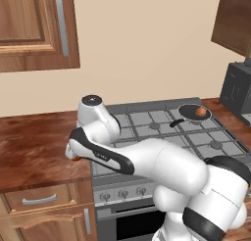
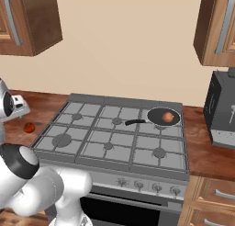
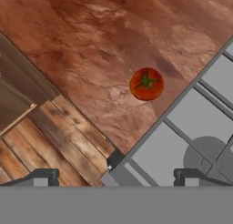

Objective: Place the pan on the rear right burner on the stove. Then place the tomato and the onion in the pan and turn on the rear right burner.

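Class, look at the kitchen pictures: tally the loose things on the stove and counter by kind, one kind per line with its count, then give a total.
Pan: 1
Onion: 1
Tomato: 1
Total: 3

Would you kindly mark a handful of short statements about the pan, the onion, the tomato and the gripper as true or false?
1. The pan sits on the rear right burner of the stove. True.
2. The onion lies inside the pan. True.
3. The tomato is already in the pan with the onion. False: it lies on the wooden counter to the left of the stove.
4. The gripper is shut on the tomato. False: in the hand view its fingertips stand wide apart and the tomato lies beyond them, untouched.
5. The pan's handle points toward the stove's middle. True.
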You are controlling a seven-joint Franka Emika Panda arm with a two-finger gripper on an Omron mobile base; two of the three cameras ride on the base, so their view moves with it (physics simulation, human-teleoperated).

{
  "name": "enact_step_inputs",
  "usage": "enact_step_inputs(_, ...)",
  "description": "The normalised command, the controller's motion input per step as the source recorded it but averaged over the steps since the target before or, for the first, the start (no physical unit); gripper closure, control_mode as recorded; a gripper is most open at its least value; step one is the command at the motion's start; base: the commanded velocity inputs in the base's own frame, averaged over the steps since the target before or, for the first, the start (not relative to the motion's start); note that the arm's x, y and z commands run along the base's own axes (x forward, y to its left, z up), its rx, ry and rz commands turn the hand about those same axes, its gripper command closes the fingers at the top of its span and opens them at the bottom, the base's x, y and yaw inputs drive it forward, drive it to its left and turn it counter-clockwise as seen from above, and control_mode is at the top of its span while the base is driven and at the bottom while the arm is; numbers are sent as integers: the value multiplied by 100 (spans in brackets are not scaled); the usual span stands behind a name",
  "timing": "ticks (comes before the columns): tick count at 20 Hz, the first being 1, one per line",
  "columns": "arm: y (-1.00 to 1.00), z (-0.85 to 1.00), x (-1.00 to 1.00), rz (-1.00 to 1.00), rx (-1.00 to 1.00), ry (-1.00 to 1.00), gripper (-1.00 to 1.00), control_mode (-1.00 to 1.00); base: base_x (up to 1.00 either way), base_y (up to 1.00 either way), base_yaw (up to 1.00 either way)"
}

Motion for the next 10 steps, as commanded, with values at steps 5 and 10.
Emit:
enact_step_inputs(5, 0, -14, 23, 0, -1, 2, -100, -100, 0, 0, 0)
enact_step_inputs(10, 1, -16, 29, 0, -1, 2, -100, -100, 0, 0, 0)
